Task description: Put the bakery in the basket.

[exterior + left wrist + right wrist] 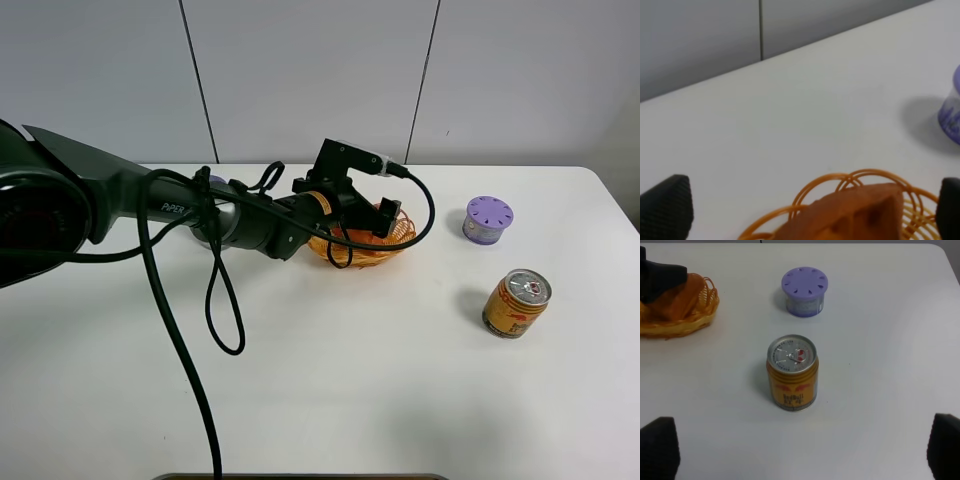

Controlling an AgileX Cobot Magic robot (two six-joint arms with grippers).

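Observation:
The bakery (pixel 850 212), an orange-brown waffle wedge, lies in the wicker basket (pixel 860 176). My left gripper (pixel 807 210) is open just above it, one fingertip on each side, neither touching the waffle. In the high view the left gripper (pixel 358 225) hangs over the basket (pixel 402 236) and hides the waffle. The right wrist view shows the basket (pixel 690 322) with the waffle (pixel 677 302) in it, under the left gripper (pixel 660 275). My right gripper (pixel 800 445) is open and empty over the table, well away from the basket.
A yellow drink can (pixel 516 303) stands at the right; it also shows in the right wrist view (pixel 791 372). A purple-lidded container (pixel 488 219) stands behind it, right of the basket. The left arm's black cable (pixel 225 320) loops over the table.

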